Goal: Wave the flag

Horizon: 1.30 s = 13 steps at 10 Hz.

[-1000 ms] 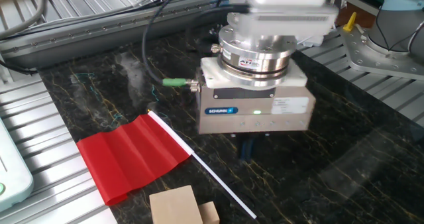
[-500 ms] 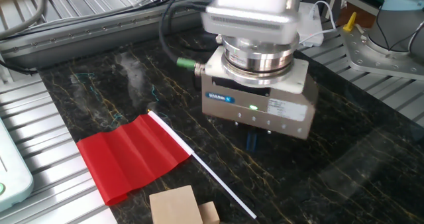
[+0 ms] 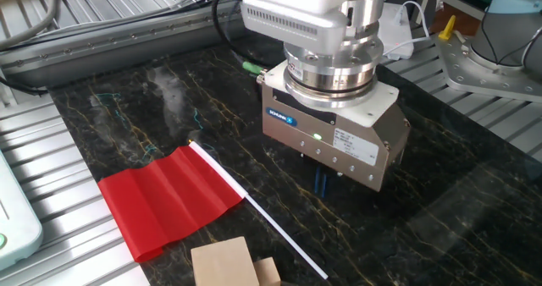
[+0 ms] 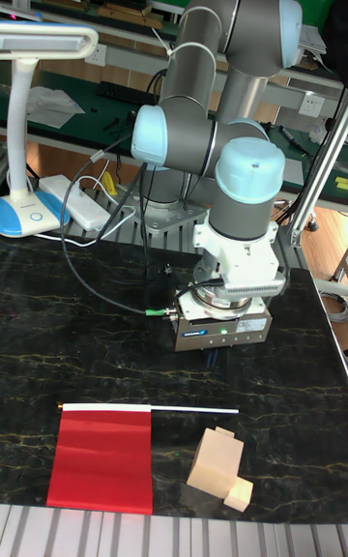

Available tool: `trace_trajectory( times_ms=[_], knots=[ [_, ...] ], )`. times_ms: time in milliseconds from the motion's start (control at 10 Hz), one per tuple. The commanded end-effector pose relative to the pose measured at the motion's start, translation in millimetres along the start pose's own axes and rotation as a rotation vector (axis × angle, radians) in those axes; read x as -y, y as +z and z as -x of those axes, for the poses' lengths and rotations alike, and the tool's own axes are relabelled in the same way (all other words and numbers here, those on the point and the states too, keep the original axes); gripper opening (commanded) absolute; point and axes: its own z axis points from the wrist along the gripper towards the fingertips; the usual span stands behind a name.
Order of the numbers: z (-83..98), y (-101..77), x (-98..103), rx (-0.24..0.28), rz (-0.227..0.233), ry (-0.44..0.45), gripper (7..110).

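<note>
The flag (image 3: 169, 201) lies flat on the dark marble table (image 3: 440, 218). Its rippled red cloth is at the front left, and its thin white stick (image 3: 279, 231) runs toward the front right. In the tall fixed view the flag (image 4: 101, 460) lies below and left of the arm. My gripper (image 3: 320, 184) hangs over the table to the right of the stick, apart from it and holding nothing. Only the short blue fingertips (image 3: 318, 181) poke out beneath the grey housing, so the gap between them is unclear. The tall view shows the gripper (image 4: 208, 356) farther back than the stick's free end, clear of it.
Pale wooden blocks (image 3: 224, 265) sit at the front edge beside the stick, also seen as blocks (image 4: 217, 465). Ribbed aluminium rails (image 3: 34, 151) border the table's left side. A black cable with a green plug (image 3: 251, 67) trails from the gripper. A white desk lamp (image 4: 29, 209) stands far left.
The gripper housing has turned about its vertical axis, and its green plug has swung toward the back. It has shifted slightly right. The flag and blocks have not moved.
</note>
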Motion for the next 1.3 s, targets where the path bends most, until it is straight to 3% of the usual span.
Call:
trace_trajectory(
  times_ms=[0,200,800,1200],
  knots=[
    [4.0,-1.6,-9.2,0.014,0.042,0.056,7],
    [5.1,-1.5,-3.5,0.019,0.019,0.06,7],
    [1.3,-1.5,-5.2,0.003,0.025,0.155,7],
    [11.9,5.0,6.4,0.004,0.016,0.101,7]
  ],
)
